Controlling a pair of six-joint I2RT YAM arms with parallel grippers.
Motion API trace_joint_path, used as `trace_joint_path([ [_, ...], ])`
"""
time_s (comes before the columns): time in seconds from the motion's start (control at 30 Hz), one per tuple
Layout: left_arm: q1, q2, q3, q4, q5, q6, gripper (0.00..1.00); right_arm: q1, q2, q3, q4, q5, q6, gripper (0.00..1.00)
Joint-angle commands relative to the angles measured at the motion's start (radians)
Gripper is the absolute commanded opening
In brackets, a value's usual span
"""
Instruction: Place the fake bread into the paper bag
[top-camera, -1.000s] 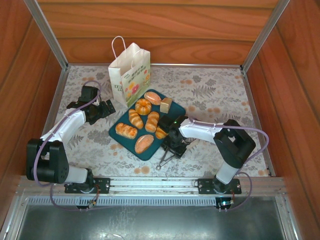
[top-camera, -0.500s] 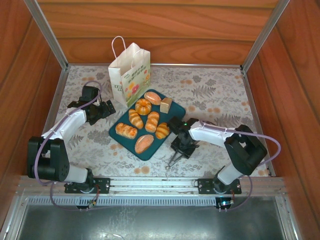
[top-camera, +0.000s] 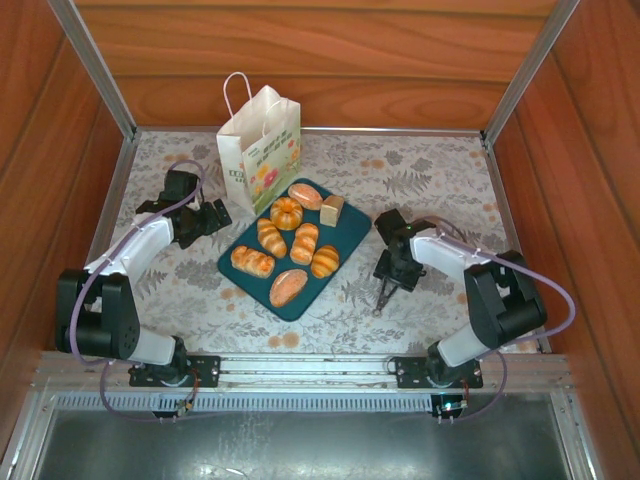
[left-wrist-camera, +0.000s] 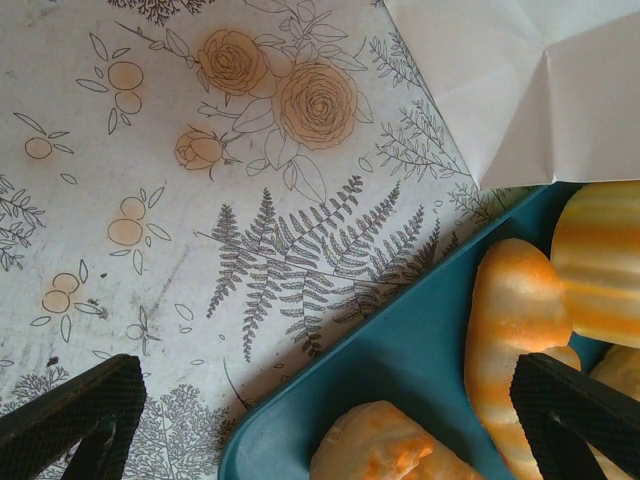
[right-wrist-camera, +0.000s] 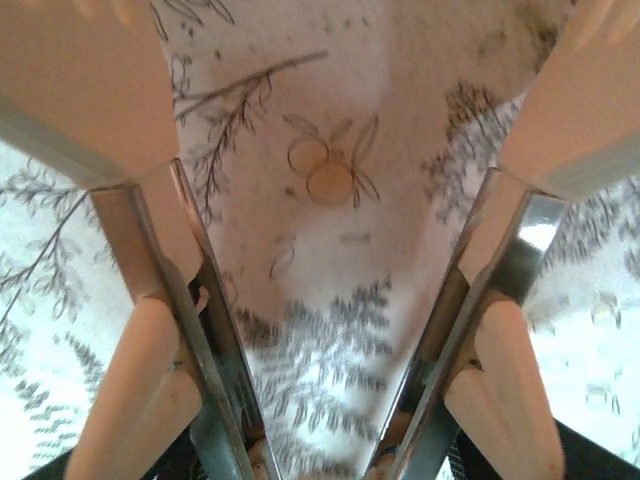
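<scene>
Floral table (top-camera: 440, 190), wooden walls (top-camera: 320, 60). One paper bag (top-camera: 260, 145); eight fake bread (top-camera: 289, 287) on one tray (top-camera: 350, 225). Left gripper (top-camera: 212, 216) spread; right gripper (top-camera: 392, 275) clamps tongs (top-camera: 382, 298)

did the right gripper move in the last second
Yes. The right gripper, holding the tongs, has shifted right, off the teal tray's near-right edge and out over the tablecloth.

Reddish wood-panelled walls (top-camera: 320, 60), aluminium corner posts (top-camera: 95, 65), floral-printed tablecloth (top-camera: 440, 190), even light
</scene>
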Motion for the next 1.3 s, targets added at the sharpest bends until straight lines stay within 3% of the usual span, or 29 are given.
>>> trace_joint_path([
  [0.0,-0.002,0.005,0.025,-0.017,-0.007,-0.011,1.0,-0.023,0.048,0.006,0.046,0.01,-0.166,0.62],
  [0.17,-0.003,0.002,0.025,-0.015,-0.007,-0.012,1.0,-0.044,0.086,0.046,0.018,-0.012,-0.178,0.74],
  [0.33,-0.003,0.005,0.023,-0.013,-0.008,-0.012,1.0,-0.057,0.103,0.068,-0.025,-0.038,-0.124,0.78],
  [0.53,-0.003,0.011,0.025,-0.011,-0.005,-0.009,1.0,-0.065,0.102,0.07,-0.042,-0.061,-0.113,0.72],
  [0.87,-0.003,0.008,0.028,-0.007,-0.005,-0.024,1.0,-0.081,0.022,0.039,-0.029,-0.073,-0.122,0.48],
  [1.13,-0.003,-0.023,0.045,-0.009,-0.01,-0.033,1.0,-0.081,-0.176,0.185,-0.152,-0.065,-0.167,0.48],
  [1.27,-0.003,-0.042,0.061,-0.012,-0.013,-0.047,1.0,-0.083,-0.216,0.282,-0.209,-0.102,-0.205,0.56],
])
